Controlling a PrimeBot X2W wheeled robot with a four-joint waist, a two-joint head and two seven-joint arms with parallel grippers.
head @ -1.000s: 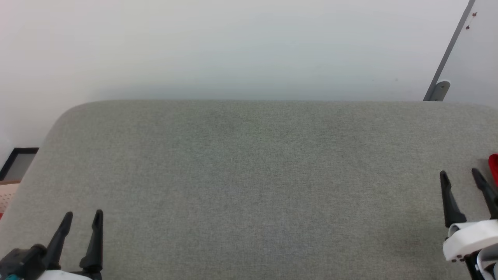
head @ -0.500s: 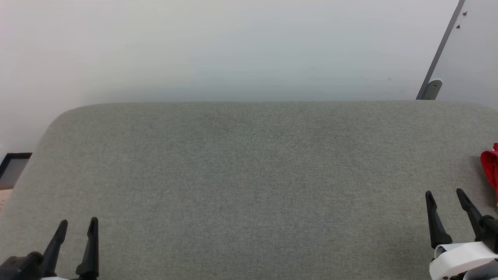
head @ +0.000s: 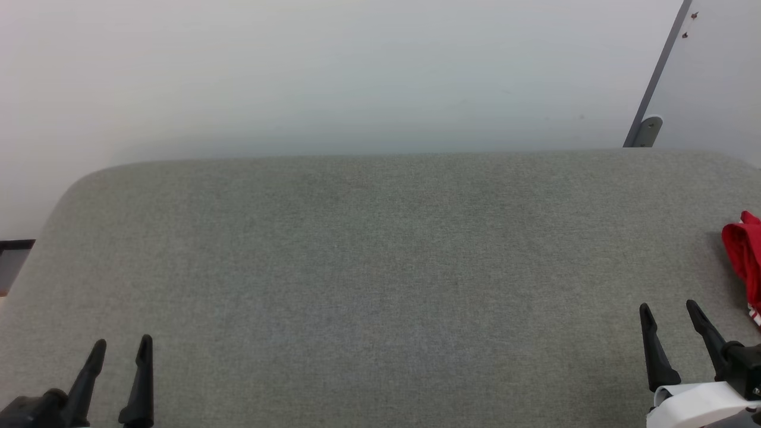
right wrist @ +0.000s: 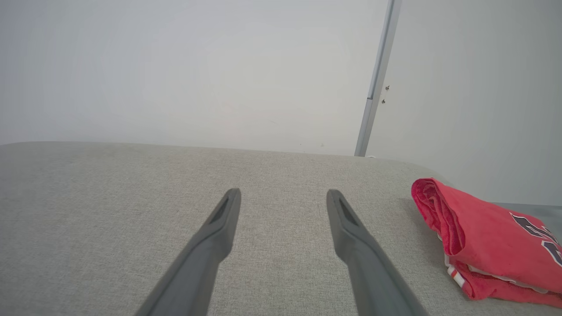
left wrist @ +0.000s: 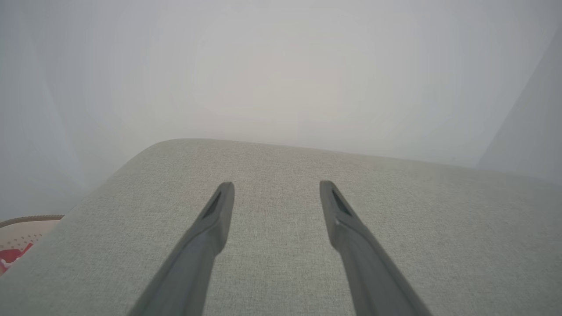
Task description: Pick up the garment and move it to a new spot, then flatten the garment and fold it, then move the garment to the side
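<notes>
Garment (head: 743, 261) at the right edge of the grey surface

Head view: a grey woven surface (head: 380, 267) with rounded far corners meets a plain pale wall (head: 357, 71), and a grey metal strip (head: 654, 83) runs up the wall at right. The red garment lies at the surface's right edge, beyond the right gripper (head: 667, 306). The left gripper (head: 123, 343) sits low left.

Left wrist view: fingers spread, holding nothing, above the grey weave.

Right wrist view: fingers spread, holding nothing. The garment lies in folded layers to their right, apart from them.
</notes>
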